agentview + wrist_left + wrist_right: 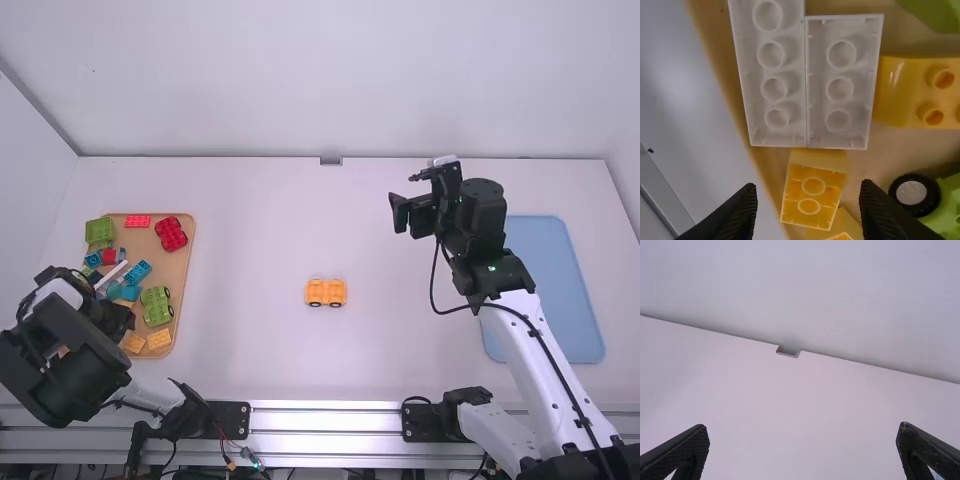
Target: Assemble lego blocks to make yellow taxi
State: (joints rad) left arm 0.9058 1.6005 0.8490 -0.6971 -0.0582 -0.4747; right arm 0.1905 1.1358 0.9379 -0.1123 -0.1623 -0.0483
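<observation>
I see the yellow wheeled block (326,292) mid-table, well apart from the tan tray (181,268) at left and blue mat (545,270) at right; white table (290,220) runs on to the far wall (320,90). My left gripper (112,316), fingers half open, hangs over the tray's near part; my right gripper (404,192), open wide, is right of middle.
</observation>
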